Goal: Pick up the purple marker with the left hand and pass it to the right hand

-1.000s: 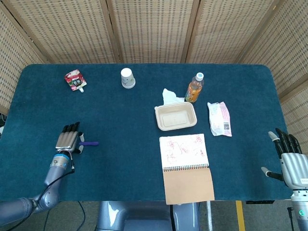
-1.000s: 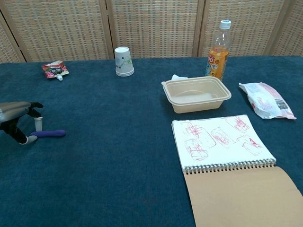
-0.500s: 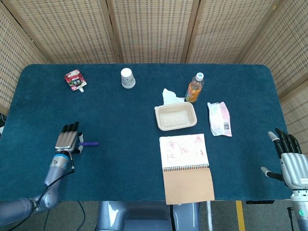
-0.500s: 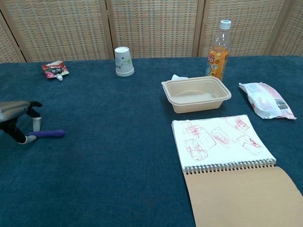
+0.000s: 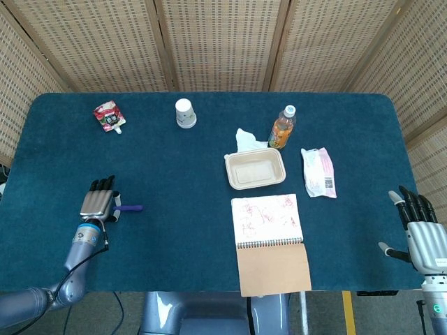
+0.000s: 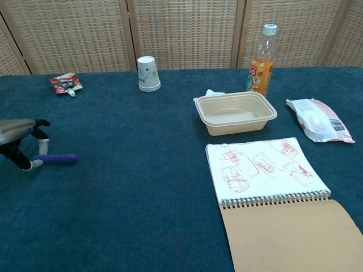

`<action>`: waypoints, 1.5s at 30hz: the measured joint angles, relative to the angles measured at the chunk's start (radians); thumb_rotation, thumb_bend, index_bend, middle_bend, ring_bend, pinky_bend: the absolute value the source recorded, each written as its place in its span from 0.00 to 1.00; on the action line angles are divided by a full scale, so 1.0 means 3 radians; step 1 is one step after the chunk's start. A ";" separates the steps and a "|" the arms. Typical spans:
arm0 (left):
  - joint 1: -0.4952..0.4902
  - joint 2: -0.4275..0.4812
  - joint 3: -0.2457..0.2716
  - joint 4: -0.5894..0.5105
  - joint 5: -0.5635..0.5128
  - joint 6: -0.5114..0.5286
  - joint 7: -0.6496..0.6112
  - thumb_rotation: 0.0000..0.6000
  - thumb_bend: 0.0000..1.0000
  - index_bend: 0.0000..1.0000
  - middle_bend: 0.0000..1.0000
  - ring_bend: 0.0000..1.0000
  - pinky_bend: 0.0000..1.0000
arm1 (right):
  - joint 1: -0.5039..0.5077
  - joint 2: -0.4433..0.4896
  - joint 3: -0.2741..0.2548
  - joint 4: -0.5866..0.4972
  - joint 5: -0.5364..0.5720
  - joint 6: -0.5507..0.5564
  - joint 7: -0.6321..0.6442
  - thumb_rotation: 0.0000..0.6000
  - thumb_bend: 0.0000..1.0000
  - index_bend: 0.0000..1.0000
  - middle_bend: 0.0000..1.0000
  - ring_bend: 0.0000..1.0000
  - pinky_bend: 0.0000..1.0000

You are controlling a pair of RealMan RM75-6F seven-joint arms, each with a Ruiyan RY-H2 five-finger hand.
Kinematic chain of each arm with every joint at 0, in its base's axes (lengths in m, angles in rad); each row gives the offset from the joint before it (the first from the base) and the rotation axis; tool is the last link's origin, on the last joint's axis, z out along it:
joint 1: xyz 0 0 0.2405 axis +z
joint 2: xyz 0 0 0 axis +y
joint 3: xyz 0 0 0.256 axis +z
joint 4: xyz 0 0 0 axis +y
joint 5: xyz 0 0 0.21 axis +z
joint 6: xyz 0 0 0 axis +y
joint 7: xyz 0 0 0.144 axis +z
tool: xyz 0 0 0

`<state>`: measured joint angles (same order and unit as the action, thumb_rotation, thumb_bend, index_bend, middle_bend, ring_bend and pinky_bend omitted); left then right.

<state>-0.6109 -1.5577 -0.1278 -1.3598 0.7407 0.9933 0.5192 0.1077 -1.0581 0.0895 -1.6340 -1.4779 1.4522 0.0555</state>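
Note:
The purple marker (image 5: pixel 130 208) (image 6: pixel 57 158) lies level near the table's left front, pointing right. My left hand (image 5: pixel 98 202) (image 6: pixel 19 146) is at the marker's left end and pinches it between thumb and fingertips; the other fingers are stretched forward, palm down. The marker sits just at or barely above the blue cloth; I cannot tell which. My right hand (image 5: pixel 424 236) hovers at the table's right front corner with its fingers spread and nothing in it. It shows only in the head view.
A red pouch (image 5: pixel 108 116) and a paper cup (image 5: pixel 185 113) stand at the back left. Mid-table are an orange drink bottle (image 5: pixel 282 128), a tan food container (image 5: pixel 229 171), a tissue (image 5: pixel 244 138), a snack packet (image 5: pixel 319 172) and an open notebook (image 5: pixel 269 222).
The left hand has closed on the marker's end, and the marker has shifted slightly left and up with it. The right hand has not moved.

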 measured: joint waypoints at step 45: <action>-0.0354 0.0217 -0.0630 -0.0597 0.1987 -0.0655 -0.3875 1.00 0.55 0.70 0.00 0.00 0.00 | 0.0505 0.0434 0.0159 -0.0367 -0.0243 -0.0523 0.1274 1.00 0.10 0.28 0.00 0.00 0.00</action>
<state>-0.7172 -1.4927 -0.3168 -1.5390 1.3369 0.7967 -0.6434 0.2592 -0.9278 0.1372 -1.7439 -1.5507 1.2954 0.4378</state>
